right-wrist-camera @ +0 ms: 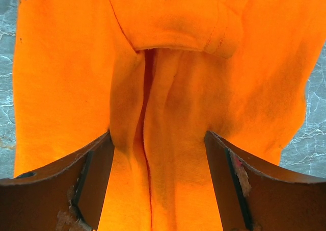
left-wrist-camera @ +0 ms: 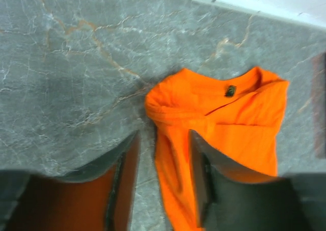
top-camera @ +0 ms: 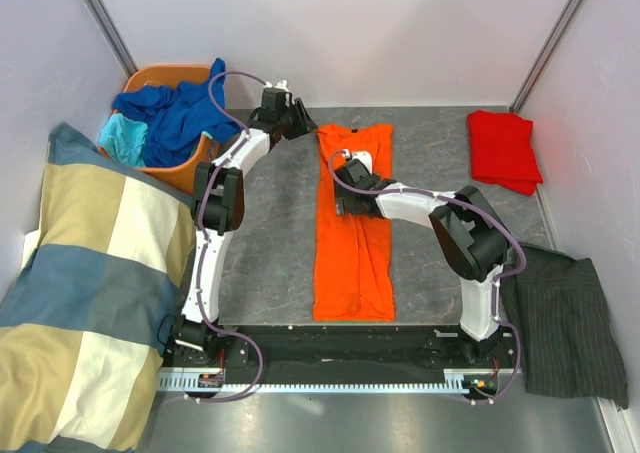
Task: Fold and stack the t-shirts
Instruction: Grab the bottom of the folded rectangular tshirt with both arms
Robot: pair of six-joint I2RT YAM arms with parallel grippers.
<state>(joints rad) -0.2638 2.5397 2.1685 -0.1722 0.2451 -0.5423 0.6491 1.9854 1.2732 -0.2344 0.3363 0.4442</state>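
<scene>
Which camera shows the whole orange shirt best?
The top camera: the orange shirt lies there from collar to hem, long and narrow on the table. The left wrist camera shows only its collar end; the right wrist camera shows just wrinkled orange cloth up close.

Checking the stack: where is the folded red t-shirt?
Top view: the folded red cotton t-shirt lies at the far right, beyond the dark grey pinstriped cloth, right of the flattened orange t-shirt.

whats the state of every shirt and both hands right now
orange t-shirt: flat on the table, sides folded in, a long strip
red t-shirt: folded, far right corner
blue t-shirt: crumpled in the basket
turquoise t-shirt: crumpled in the basket
left hand: open, at the orange t-shirt's collar end
right hand: open, straddling a ridge of orange cloth
</scene>
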